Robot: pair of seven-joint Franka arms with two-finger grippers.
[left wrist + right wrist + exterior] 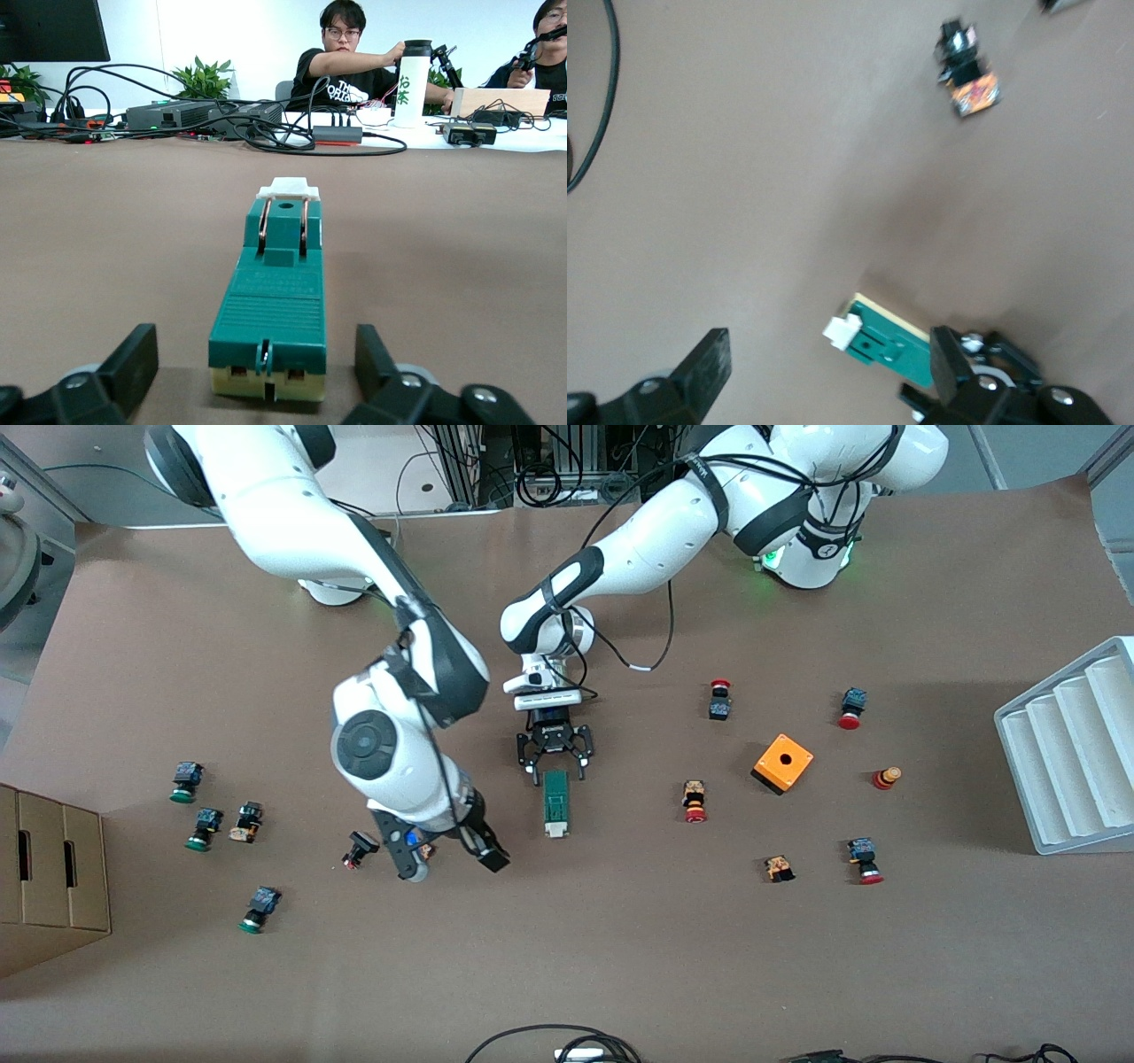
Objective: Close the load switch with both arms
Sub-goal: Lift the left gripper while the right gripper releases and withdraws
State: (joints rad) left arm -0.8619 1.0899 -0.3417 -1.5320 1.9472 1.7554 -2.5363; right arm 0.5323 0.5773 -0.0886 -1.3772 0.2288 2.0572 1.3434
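Observation:
The load switch [555,802] is a narrow dark-green block with a white handle piece at the end nearer the front camera, lying flat mid-table. My left gripper [557,772] is open and low at the switch's end nearest the arm bases. In the left wrist view its fingers [133,354] stand on either side of the switch [270,292] without touching it. My right gripper [452,862] is open and empty, over the table beside the switch toward the right arm's end. In the right wrist view the switch [890,341] lies near one of its fingers [950,363].
An orange cube box [783,763] and several red-capped push buttons [695,802] lie toward the left arm's end, with a white tray [1076,744] at that edge. Green-capped buttons [204,828] and a cardboard box [49,868] are toward the right arm's end. A small button [359,850] lies beside the right gripper.

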